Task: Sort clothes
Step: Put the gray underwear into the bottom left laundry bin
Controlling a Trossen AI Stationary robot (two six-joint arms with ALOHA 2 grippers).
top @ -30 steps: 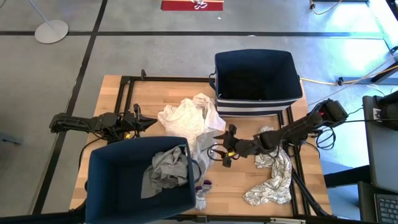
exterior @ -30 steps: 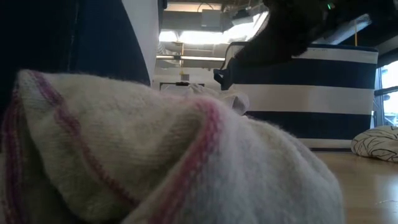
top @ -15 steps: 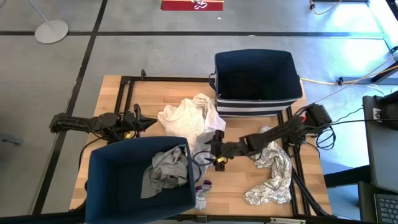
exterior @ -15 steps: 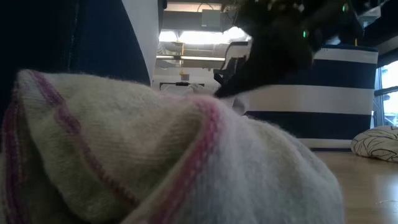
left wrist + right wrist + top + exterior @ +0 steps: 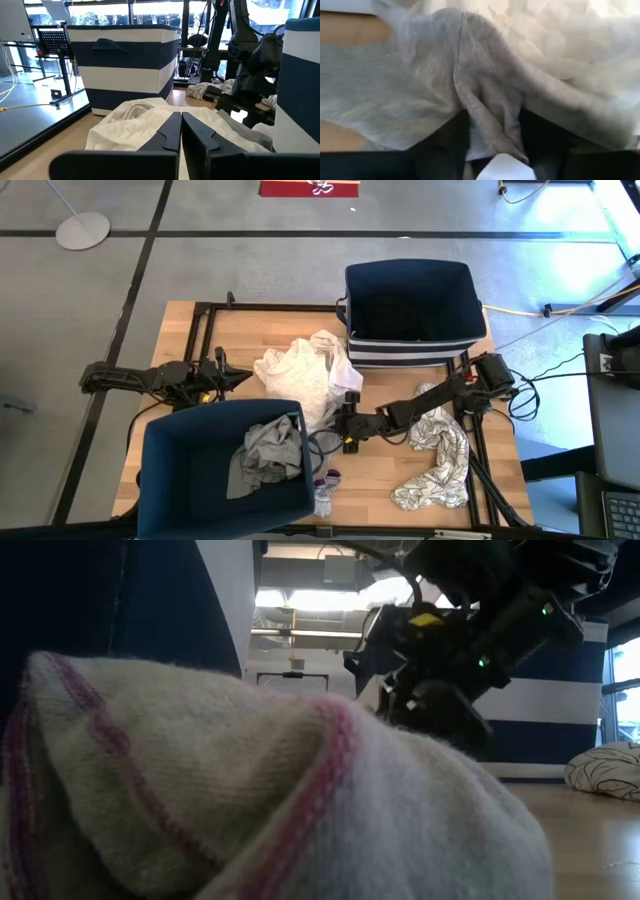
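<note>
A white and cream pile of clothes (image 5: pixel 303 372) lies mid-table, with light grey cloth (image 5: pixel 325 418) at its near side. My right gripper (image 5: pixel 345 425) reaches in from the table's right, low over that grey cloth, and is closing on a fold of it (image 5: pixel 490 115). Another grey garment (image 5: pixel 265 452) lies in the near-left navy bin (image 5: pixel 190 480). A white garment with dark squiggles (image 5: pixel 437 460) lies on the table at the near right. My left gripper (image 5: pixel 238 378) is shut and empty left of the pile (image 5: pixel 145 117). My right gripper is closing on a raised fold of the light grey cloth (image 5: pixel 492 125) between its two fingers (image 5: pixel 447 145). It comes slanting down from the table's right. The cloth around the fold lies slack on the table and against the white pile.
An empty navy and white striped bin (image 5: pixel 412 305) stands at the far right. The near-left bin's wall stands close beside my right gripper. A cream cloth with pink stripes (image 5: pixel 250 800) lies at the table's near edge (image 5: pixel 325 485), filling the low view.
My right gripper has gone toward the table's left and down, from above the pile's near right side to the grey cloth at the pile's near side. The clothes have stayed where they were.
</note>
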